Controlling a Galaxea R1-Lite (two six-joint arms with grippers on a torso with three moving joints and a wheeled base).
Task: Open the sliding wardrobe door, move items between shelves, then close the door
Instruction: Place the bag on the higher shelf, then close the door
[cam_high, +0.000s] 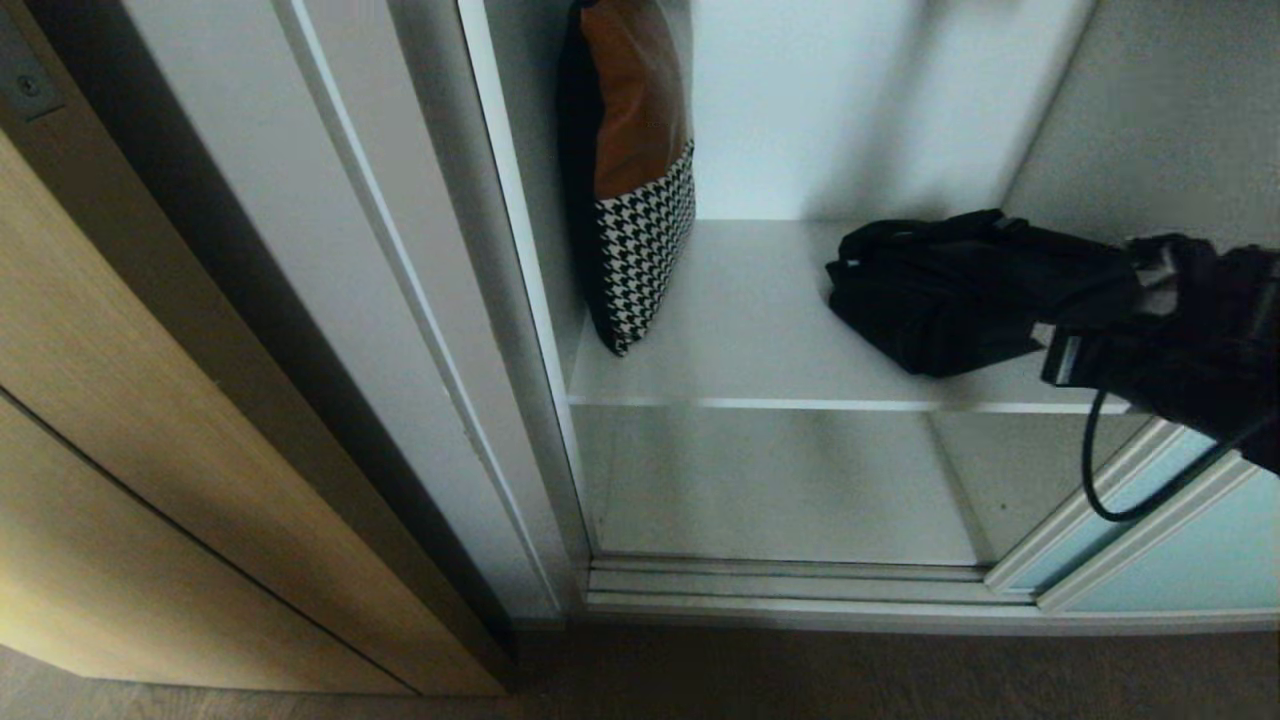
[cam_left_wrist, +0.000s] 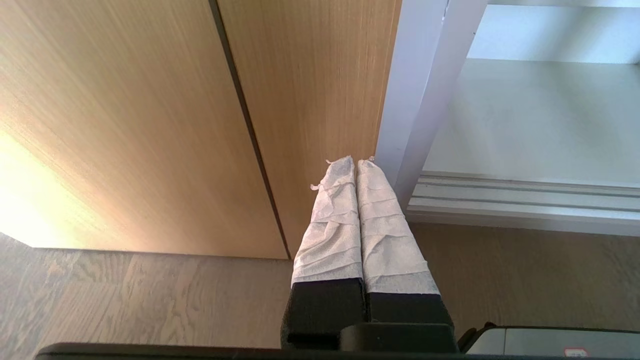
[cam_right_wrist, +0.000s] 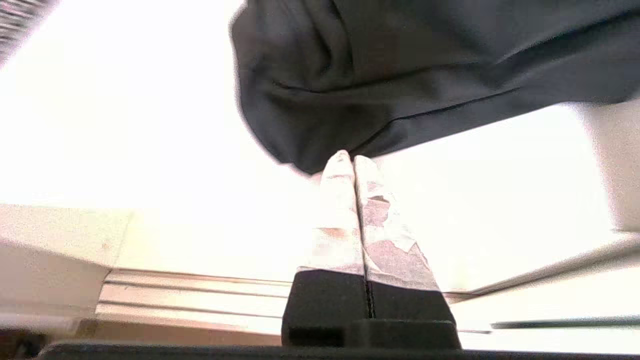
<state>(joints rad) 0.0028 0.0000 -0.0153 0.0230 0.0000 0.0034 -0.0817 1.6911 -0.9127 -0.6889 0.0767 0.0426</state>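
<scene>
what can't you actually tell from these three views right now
- Right gripper: shut, tips at the black bag; a pinch of fabric cannot be confirmed, since the arm hides the contact in the head view.
- Cushion: top cut off by the head view's edge.
- Sliding door: only a lower corner shows, the rest out of frame.
- Bag lettering: not visible in any view.
- Left gripper: shut, idle near the wood cabinet front.

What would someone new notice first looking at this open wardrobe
The black fabric bag on the upper shelf at the right, with the right gripper shut on its edge. Next, the brown and houndstooth cushion upright against the wardrobe's left wall.
</scene>
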